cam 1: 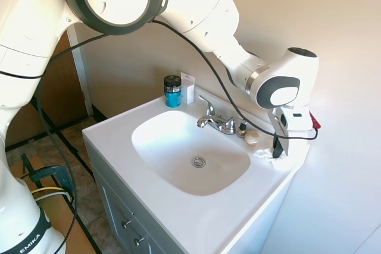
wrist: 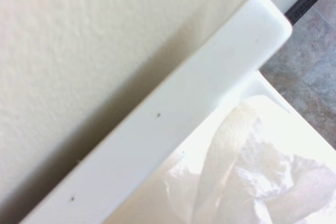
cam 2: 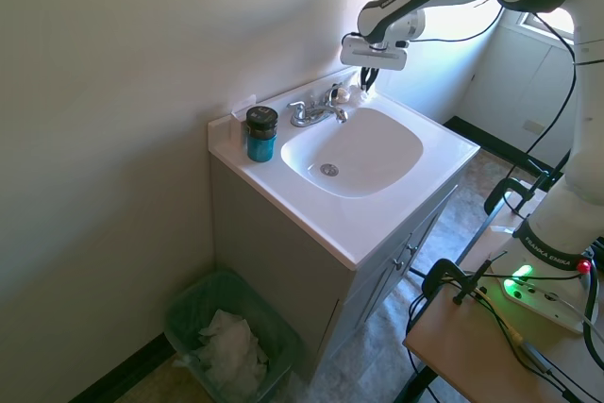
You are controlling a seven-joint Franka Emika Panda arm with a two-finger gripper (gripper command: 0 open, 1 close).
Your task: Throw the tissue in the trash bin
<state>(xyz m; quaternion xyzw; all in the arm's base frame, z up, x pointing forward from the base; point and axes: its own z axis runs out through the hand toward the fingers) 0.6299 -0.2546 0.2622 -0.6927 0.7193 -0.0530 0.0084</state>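
The tissue [cam 1: 262,153] is white, soft and all crumpled up. It lies on the back corner of the white sink top [cam 1: 178,218], close to the wall and just past the tap [cam 1: 213,121]. The trash bin [cam 2: 193,304] is green and stands on the floor beside the cabinet, well apart from the tissue, with more crumpled white paper [cam 2: 229,348] inside it.
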